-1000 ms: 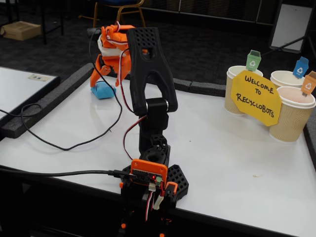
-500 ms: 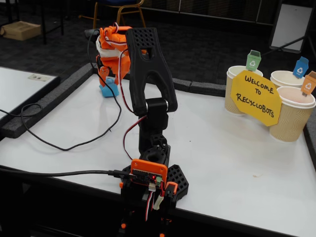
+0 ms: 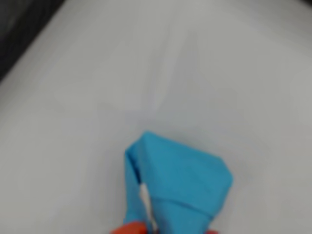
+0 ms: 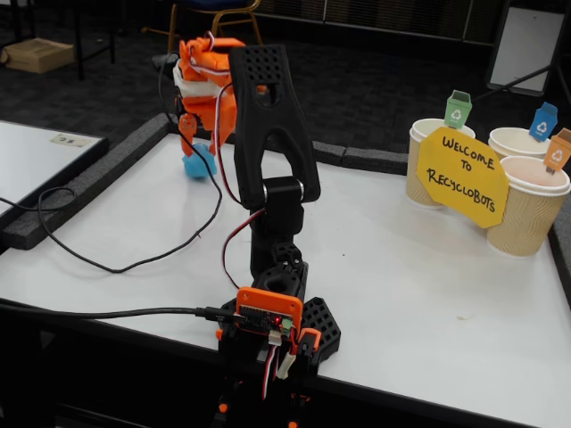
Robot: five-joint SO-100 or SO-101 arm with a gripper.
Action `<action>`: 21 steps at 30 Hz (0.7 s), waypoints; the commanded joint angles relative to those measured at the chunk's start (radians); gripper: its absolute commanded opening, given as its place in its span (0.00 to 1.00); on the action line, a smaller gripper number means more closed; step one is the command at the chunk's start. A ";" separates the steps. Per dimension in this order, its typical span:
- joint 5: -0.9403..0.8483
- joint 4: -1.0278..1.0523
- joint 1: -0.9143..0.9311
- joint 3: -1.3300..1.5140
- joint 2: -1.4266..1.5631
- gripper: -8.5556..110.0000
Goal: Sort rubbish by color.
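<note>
Now claw [image 4: 195,153] closed around light blue paper lump [image 3: 178,187].

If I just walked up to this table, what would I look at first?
Probably the orange gripper at the far left corner of the white table in the fixed view, pinching a light blue paper lump; that lump fills the bottom of the wrist view. Next, the yellow "Welcome to Recyclobots" sign on the right, leaning against three beige paper cups with little coloured bin tags.
</note>
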 commanded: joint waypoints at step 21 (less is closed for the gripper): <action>0.150 0.295 -0.021 0.758 1.371 0.07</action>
